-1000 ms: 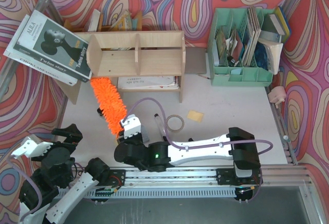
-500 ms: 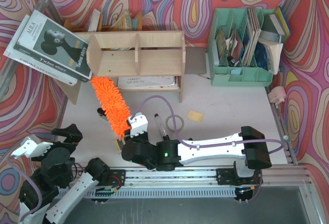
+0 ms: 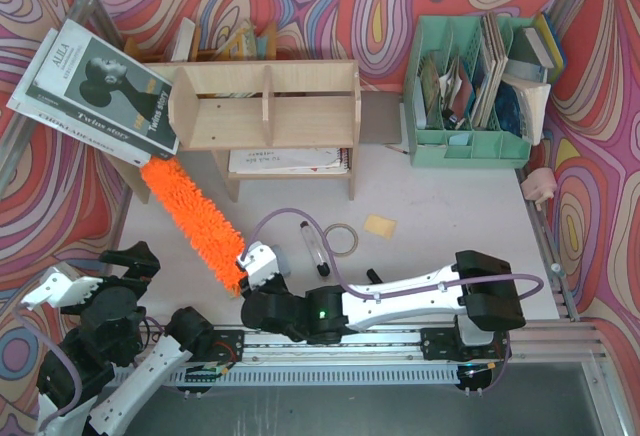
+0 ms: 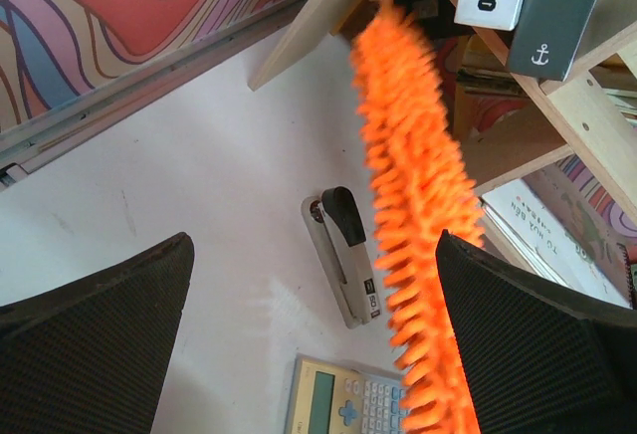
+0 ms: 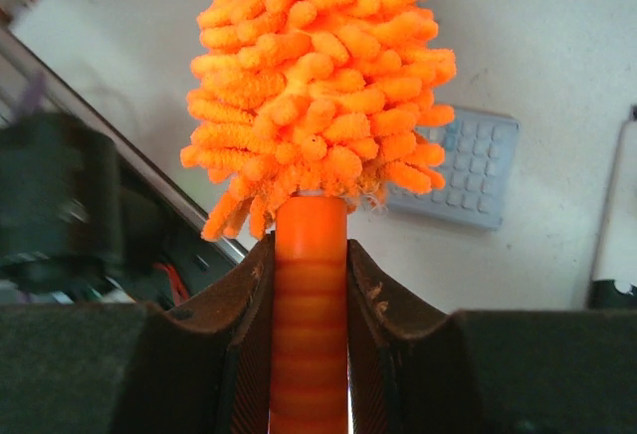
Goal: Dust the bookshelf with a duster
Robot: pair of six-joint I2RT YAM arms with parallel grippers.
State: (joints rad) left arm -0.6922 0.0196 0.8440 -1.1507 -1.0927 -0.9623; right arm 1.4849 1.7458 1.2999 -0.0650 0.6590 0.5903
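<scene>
We counted one bookshelf (image 3: pixel 300 76), pale plywood at the far middle of the table (image 3: pixel 450 206), with one upright divider making two compartments. A notebook (image 3: pixel 290 161) lay flat beneath it and a row of books (image 3: pixel 235 41) stood behind it; we could not count those. To the far right stood one mint-green organiser (image 3: pixel 465 148), its slots packed with upright books and papers, too crowded for us to number. At the far left at least two magazines (image 3: pixel 95 81) leaned in a stack against the patterned wall. There was one duster (image 3: pixel 190 221): its shaggy orange head ran slantwise over the near left of the table, its far tip just beside the bookshelf's left end, though we could not tell whether it touched the wood. The right gripper (image 5: pixel 311 255) was pressed onto the duster's smooth handle (image 5: pixel 311 354), pinching it just below the head. The left gripper (image 4: pixel 314 245) hung spread wide at the near left, holding nothing. The loose small things came to one each: a stapler (image 4: pixel 343 265) and a calculator (image 4: pixel 348 404) beside the duster's head, a marker pen (image 3: pixel 313 248), a roll of tape (image 3: pixel 340 239) and a yellow note (image 3: pixel 379 224) near the middle.
</scene>
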